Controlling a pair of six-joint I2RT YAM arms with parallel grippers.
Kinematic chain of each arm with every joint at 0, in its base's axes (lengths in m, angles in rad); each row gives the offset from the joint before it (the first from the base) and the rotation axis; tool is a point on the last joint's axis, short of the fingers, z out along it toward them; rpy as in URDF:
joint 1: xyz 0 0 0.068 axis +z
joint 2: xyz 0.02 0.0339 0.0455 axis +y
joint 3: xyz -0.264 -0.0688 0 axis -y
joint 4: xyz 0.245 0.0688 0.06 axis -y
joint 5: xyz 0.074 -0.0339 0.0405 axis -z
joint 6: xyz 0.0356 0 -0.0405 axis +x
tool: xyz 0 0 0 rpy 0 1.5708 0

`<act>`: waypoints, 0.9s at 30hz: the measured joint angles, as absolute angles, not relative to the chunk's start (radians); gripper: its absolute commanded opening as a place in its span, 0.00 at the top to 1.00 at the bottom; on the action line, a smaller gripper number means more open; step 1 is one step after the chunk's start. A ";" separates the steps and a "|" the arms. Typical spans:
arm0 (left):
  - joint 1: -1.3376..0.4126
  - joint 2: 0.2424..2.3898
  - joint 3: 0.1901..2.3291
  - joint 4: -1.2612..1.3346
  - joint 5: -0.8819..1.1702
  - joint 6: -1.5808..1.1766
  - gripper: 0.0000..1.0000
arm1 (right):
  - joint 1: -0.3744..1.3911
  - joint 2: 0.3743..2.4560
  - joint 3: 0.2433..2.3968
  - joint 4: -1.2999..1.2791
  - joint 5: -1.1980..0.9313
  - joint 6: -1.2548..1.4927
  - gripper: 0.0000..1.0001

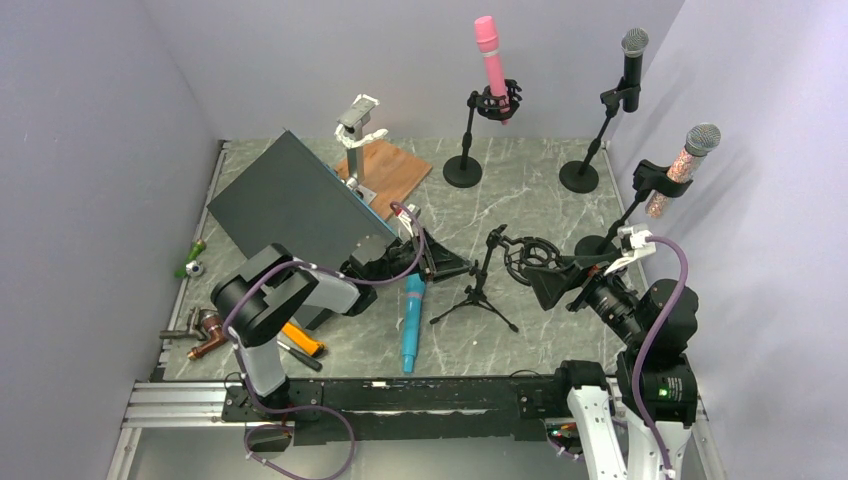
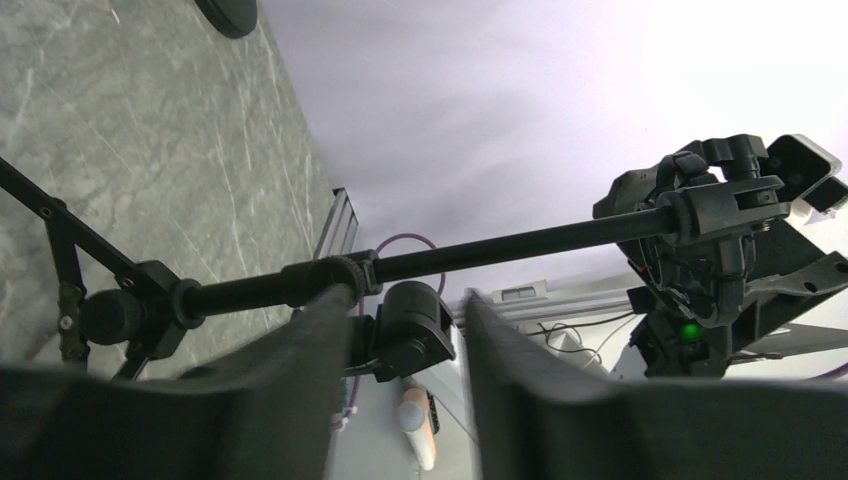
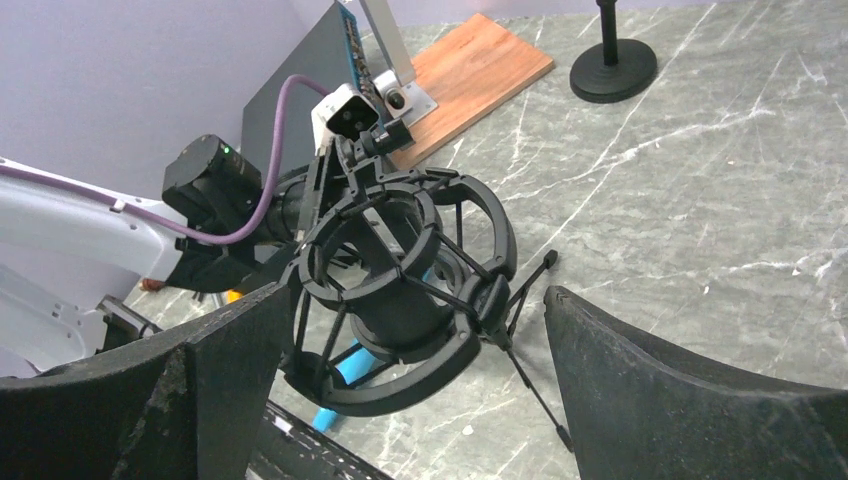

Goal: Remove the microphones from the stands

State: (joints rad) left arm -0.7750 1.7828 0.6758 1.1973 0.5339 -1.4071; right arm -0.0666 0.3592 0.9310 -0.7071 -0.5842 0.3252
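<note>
A small black tripod stand [image 1: 485,290] with a black shock mount [image 1: 527,258] stands mid-table. A blue microphone [image 1: 411,322] lies flat on the table left of the tripod, outside the mount. My left gripper [image 1: 448,267] is open, its fingertips right at the stand's pole [image 2: 480,245]; in the left wrist view [image 2: 405,300] the pole crosses just past the left fingertip. My right gripper [image 1: 548,282] is open with the shock mount [image 3: 400,280] between its fingers [image 3: 620,380], not touching. The blue microphone [image 3: 345,372] shows behind the mount.
Three more microphones sit in stands at the back and right: pink [image 1: 490,55], black [image 1: 632,62], glittery [image 1: 685,165]. A dark slanted panel [image 1: 290,205] and a phone holder on a wooden board [image 1: 385,172] stand back left. Tools [image 1: 205,330] lie at the left edge.
</note>
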 measured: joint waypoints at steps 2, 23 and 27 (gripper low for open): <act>-0.779 1.801 0.677 1.224 0.535 -1.414 0.59 | -0.067 0.359 0.931 -0.707 -0.580 0.325 0.00; -0.804 1.837 0.688 1.220 0.538 -1.398 0.41 | -0.067 0.359 0.931 -0.710 -0.559 0.322 0.00; -0.809 1.847 0.696 1.191 0.545 -1.393 0.42 | -0.066 0.358 0.931 -0.710 -0.559 0.322 0.00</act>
